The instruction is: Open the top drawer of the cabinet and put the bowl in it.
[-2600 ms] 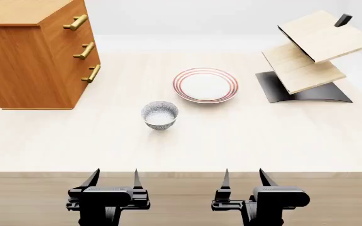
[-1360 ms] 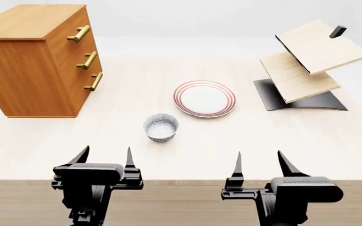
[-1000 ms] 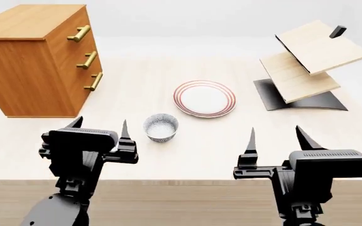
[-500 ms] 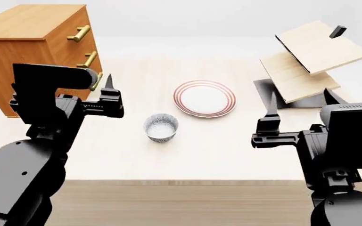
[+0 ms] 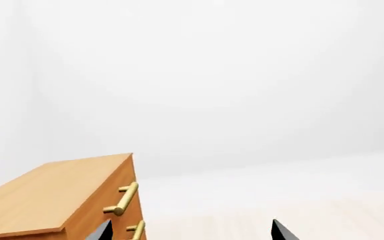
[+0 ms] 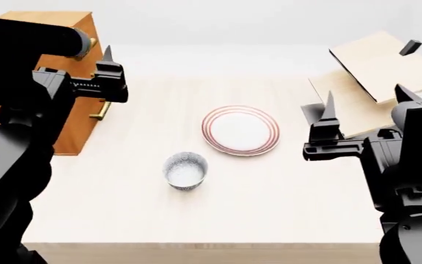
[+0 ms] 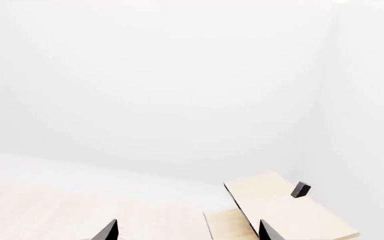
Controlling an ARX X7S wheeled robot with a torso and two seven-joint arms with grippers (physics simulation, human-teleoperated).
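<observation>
The cabinet point(image 6: 72, 118) is sitting shut on the surface point(image 6: 270, 192), its stiff top drawer point(image 5: 115, 192) wanting a pull by its handle point(image 5: 124, 199). You are holding both tools, left tool point(image 6: 86, 82) and right tool point(image 6: 361, 124), apart and empty. The bowl point(image 6: 185, 170), right of the cabinet, is looking light, rigid, slippery; pinch its rim.

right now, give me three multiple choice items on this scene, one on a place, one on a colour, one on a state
1. Where is the bowl relative to the plate, in the head view?
A. on the plate
B. nearer the robot, apart from it
C. inside the cabinet

2. What colour are the plate's rings?
A. red
B. green
C. black

3. How is the left gripper?
A. shut on the bowl
B. open and empty
C. shut on a handle

Answers: 1 B, bare table shows between them. 2 A, red rings circle the white plate. 3 B, its fingers stand apart near the cabinet with nothing between.
</observation>
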